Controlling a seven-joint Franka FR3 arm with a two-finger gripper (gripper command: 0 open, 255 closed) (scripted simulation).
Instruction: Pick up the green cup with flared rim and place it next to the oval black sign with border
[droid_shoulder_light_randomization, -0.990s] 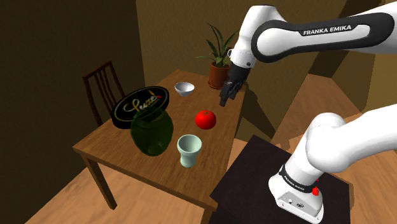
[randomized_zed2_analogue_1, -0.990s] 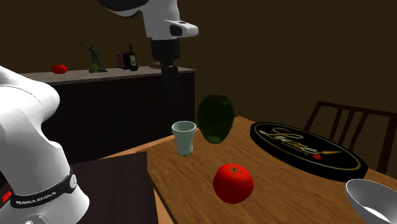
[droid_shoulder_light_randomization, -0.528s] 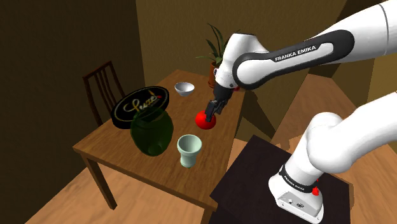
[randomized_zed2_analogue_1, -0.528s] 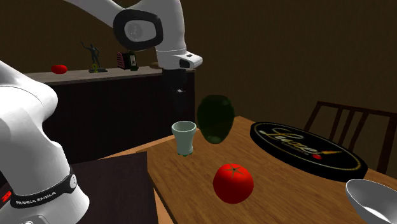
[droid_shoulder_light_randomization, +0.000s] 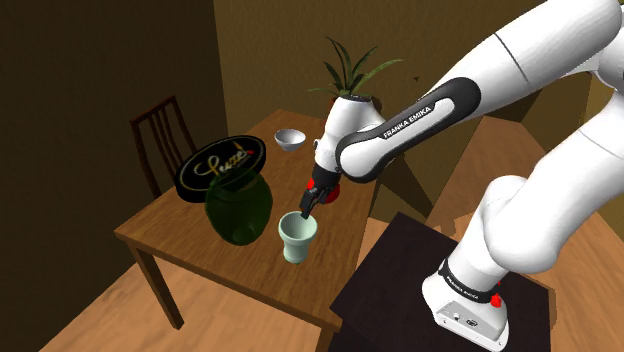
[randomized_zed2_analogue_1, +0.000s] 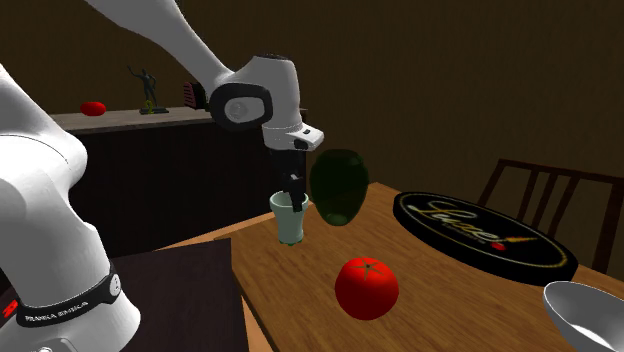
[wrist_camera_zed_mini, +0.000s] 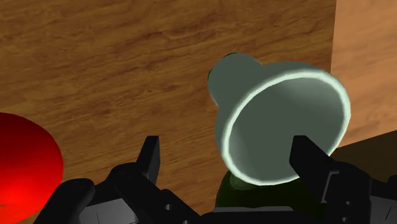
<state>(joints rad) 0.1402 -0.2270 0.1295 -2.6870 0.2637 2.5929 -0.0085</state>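
Note:
A pale green cup (droid_shoulder_light_randomization: 297, 238) with a flared rim stands upright near the table's edge closest to the stand, also seen at cup (randomized_zed2_analogue_1: 290, 222) and cup (wrist_camera_zed_mini: 280, 121). My gripper (droid_shoulder_light_randomization: 307, 207) hangs just above its rim, gripper (randomized_zed2_analogue_1: 293, 195), and is open. In the wrist view the gripper (wrist_camera_zed_mini: 228, 153) has its fingers wide apart, one over the cup's mouth and one outside the rim, holding nothing. The oval black sign (droid_shoulder_light_randomization: 223, 166) with a border and gold lettering lies flat beyond a dark vase, sign (randomized_zed2_analogue_1: 485, 232).
A dark green vase (droid_shoulder_light_randomization: 239, 208) stands close beside the cup, between it and the sign. A red tomato (randomized_zed2_analogue_1: 366, 288) lies near the cup's other side. A grey bowl (droid_shoulder_light_randomization: 290, 139), a potted plant (droid_shoulder_light_randomization: 345, 90) and a chair (droid_shoulder_light_randomization: 165, 140) are farther off.
The arm has swung from the table's far side, past the tomato, down to the cup. The gripper now hovers at the cup's rim. The cup has not moved.

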